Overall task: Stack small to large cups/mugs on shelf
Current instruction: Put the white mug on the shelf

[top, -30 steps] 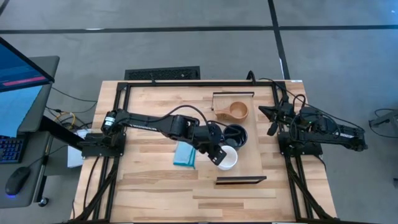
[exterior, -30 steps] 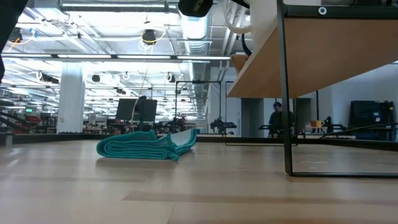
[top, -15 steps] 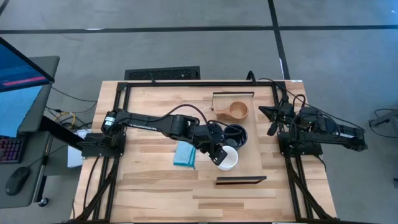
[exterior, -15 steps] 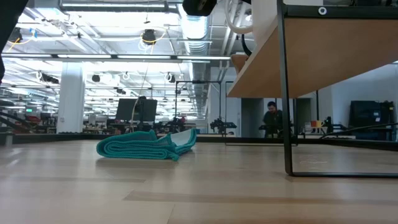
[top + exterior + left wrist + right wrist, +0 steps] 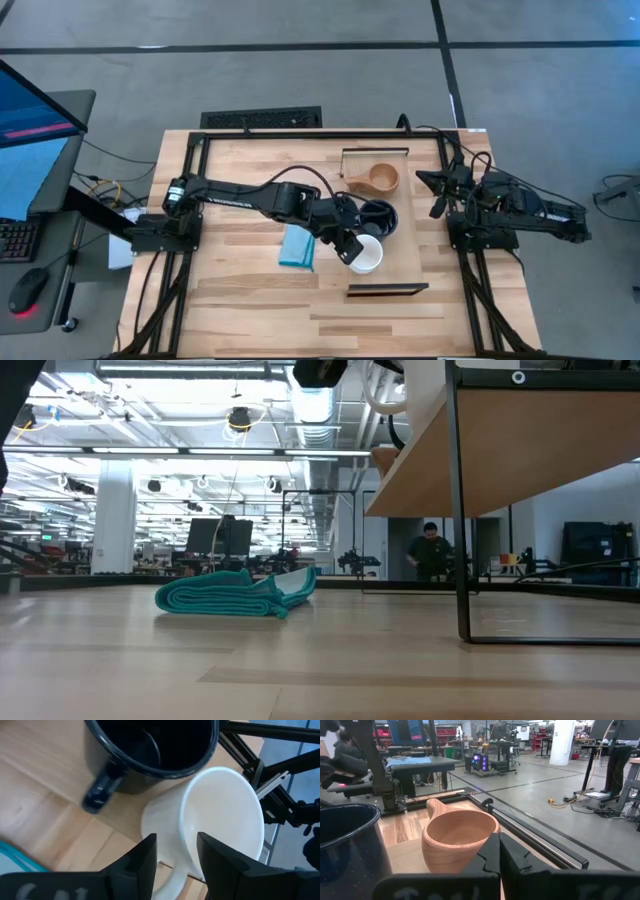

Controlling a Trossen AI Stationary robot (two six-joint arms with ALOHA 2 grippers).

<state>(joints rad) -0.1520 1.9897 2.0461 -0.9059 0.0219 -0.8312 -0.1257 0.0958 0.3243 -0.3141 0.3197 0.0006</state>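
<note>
The shelf (image 5: 405, 262) is a long light-wood board with dark brackets at its short ends; in the high view its long axis runs from the table's far edge toward the near edge. Three cups stand upright on it in a row along that axis, mouths up. The wooden cup (image 5: 383, 179) sits at the far end, its short handle pointing toward the left arm's side; its rounded bowl shows smooth turned grain. The navy mug (image 5: 379, 217) stands mid-board, glossy and dark, with a looped handle. The white mug (image 5: 366, 254) is just beside the navy mug on the near side, smooth and matte, the two walls very close or touching in the left wrist view. The left gripper (image 5: 176, 854) reaches across the table to the white mug, its fingers (image 5: 145, 857) straddling the rim wall, one inside and one outside, not yet closed on that wall. A folded teal cloth (image 5: 297, 249) lies on the slatted tabletop (image 5: 240, 300) just beside the shelf, under the left arm. The right gripper (image 5: 498, 851) rests at the right side of the table near its mount, fingers pressed together and holding nothing, facing the wooden cup. A person (image 5: 430, 552) stands in the room far behind the table.
</note>
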